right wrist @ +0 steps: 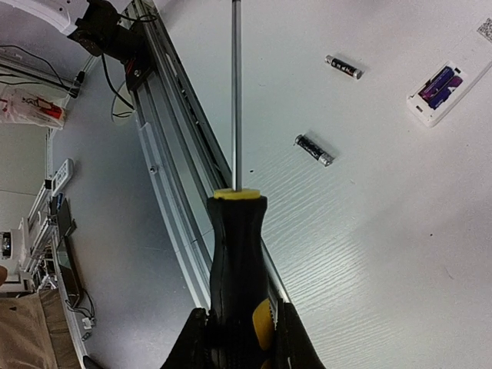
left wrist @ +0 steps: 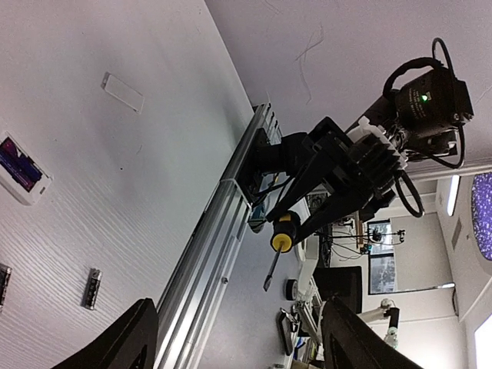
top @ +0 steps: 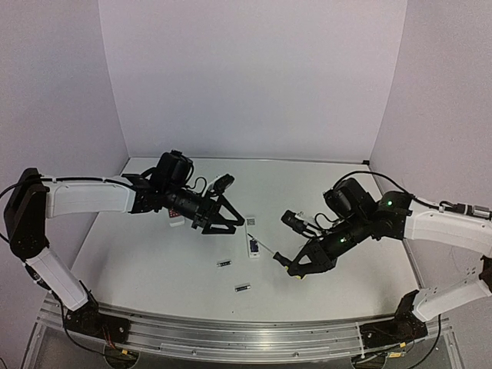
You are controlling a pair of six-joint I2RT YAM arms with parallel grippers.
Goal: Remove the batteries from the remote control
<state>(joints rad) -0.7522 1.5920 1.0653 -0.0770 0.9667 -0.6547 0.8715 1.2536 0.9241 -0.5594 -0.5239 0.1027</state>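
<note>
The white remote control (top: 252,246) lies face down mid-table, and its open compartment shows purple inside (right wrist: 440,86). Two batteries, one (top: 224,264) nearer the remote and the other (top: 243,288) nearer the front edge, lie loose on the table in front of it; they also show in the right wrist view as a far battery (right wrist: 344,67) and a near one (right wrist: 315,150). My left gripper (top: 224,226) hovers just left of the remote's far end, open, with nothing between its fingers (left wrist: 127,338). My right gripper (top: 288,265) is shut on the black-and-yellow screwdriver (right wrist: 238,254), right of the remote, shaft pointing toward it.
A small flat white cover piece (top: 177,224) lies under the right arm. A small square tag (top: 250,221) sits on the remote's far end. An aluminium rail (top: 231,338) runs along the table's front edge. Pale walls close in the back and sides.
</note>
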